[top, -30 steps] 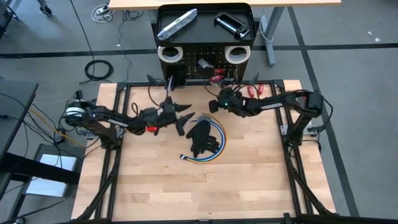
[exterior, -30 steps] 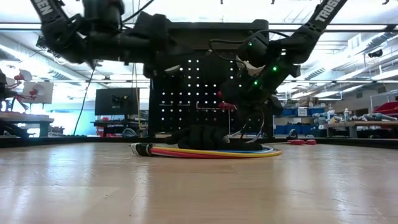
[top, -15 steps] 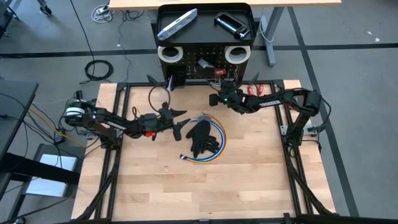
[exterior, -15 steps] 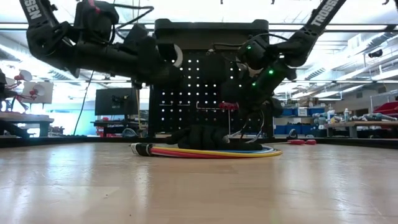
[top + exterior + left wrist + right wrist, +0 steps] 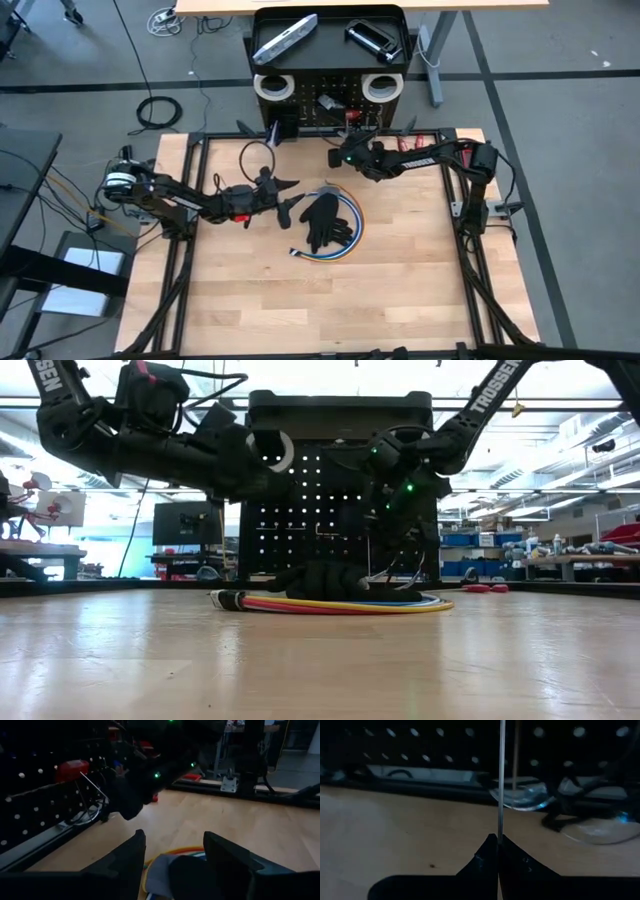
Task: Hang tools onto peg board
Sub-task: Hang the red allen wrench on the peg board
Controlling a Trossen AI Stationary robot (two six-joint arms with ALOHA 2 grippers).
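Wooden tabletop (image 5: 400,290) lies bare nearest me, then a black glove (image 5: 322,222) on coiled cables (image 5: 345,240), my left pincer (image 5: 285,195) gaping empty beside them. Farther on, my right pincer (image 5: 497,845) is clamped on a thin, stiff wire (image 5: 501,775), light and slippery, at the peg board (image 5: 330,500). "TROSSEN" marks my arm.

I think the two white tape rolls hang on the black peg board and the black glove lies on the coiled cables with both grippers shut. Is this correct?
Not quite: only the right gripper is shut, on a thin wire; the left gripper is open, as the left wrist view shows. The rest holds.
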